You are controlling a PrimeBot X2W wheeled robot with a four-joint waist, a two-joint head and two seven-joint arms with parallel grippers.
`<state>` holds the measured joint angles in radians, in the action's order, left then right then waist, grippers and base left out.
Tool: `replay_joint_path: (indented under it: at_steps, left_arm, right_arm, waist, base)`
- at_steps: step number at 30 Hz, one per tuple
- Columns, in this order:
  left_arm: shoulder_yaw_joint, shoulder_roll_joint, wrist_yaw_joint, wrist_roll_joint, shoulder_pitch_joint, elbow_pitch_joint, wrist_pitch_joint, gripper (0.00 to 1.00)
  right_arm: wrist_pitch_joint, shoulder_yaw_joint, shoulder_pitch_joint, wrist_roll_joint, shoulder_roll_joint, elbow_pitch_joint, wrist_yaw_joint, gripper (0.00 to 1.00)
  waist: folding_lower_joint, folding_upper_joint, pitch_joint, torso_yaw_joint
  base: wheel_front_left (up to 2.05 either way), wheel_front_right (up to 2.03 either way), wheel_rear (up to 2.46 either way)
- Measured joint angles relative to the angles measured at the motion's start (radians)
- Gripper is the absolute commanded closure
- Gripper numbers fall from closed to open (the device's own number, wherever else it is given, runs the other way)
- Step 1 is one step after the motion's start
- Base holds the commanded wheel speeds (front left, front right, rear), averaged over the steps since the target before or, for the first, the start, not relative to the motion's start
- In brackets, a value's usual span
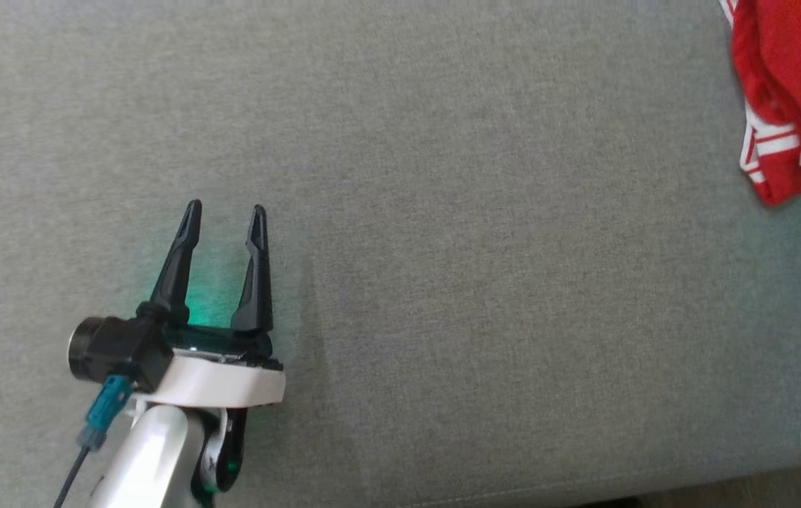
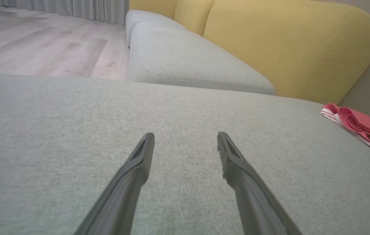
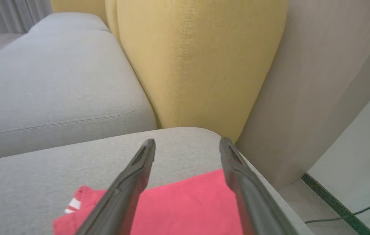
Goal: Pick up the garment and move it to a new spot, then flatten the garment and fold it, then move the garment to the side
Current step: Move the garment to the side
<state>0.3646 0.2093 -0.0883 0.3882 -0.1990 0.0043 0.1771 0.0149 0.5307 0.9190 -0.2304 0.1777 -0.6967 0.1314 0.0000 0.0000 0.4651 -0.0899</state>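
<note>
The garment [image 1: 795,85] — red, with white stripes at one edge — is seen folded at 2 o'clock in the head view, laid on the grey seat cushion [image 1: 478,247] and cut off by the picture's right edge. The left gripper [image 1: 225,207] is found at 8 o'clock in that view, well apart from the garment; its jaws are spread wide over bare grey fabric, with nothing between them. In the left wrist view the garment is placed at 3 o'clock, with a yellow back cushion [image 2: 286,49] at 1 o'clock and a wooden floor [image 2: 41,42] at 10 o'clock. In the right wrist view the right gripper [image 3: 188,141] is shown with its jaws wide — nothing is gripped — and the garment lies folded beneath them at 6 o'clock, near the cushion's corner. The cloth is not touched. A dark cable [image 3: 351,215] is seen at 4 o'clock
</note>
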Motion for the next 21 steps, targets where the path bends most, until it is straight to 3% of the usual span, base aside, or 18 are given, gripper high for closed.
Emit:
replay_joint_path:
  at_steps: [10,16,21]
  left_arm:
    - [-0.01,-0.024,-0.006,0.035,0.008,0.066,0.036,0.0]
    - [-0.039,-0.033,-0.017,0.06,0.063,0.119,0.054,0.0]
    - [-0.066,-0.041,-0.018,0.079,0.11,0.163,0.063,0.0]
  right_arm:
    - [0.031,-0.132,-0.06,0.03,-0.047,0.02,0.0,0.0]
    - [0.037,-0.239,-0.216,0.084,-0.086,0.078,0.0,0.0]
    - [0.048,-0.349,-0.423,0.183,-0.118,0.203,0.0,0.0]
  waist:
    - [-0.0001,0.0,-0.11,0.04]
    - [-0.0002,0.0001,-0.207,0.08]
    - [-0.0003,0.0001,-0.31,0.138]
  base:
    - [0.0,0.0,0.0]
    - [0.0,0.0,0.0]
    - [0.0,0.0,0.0]
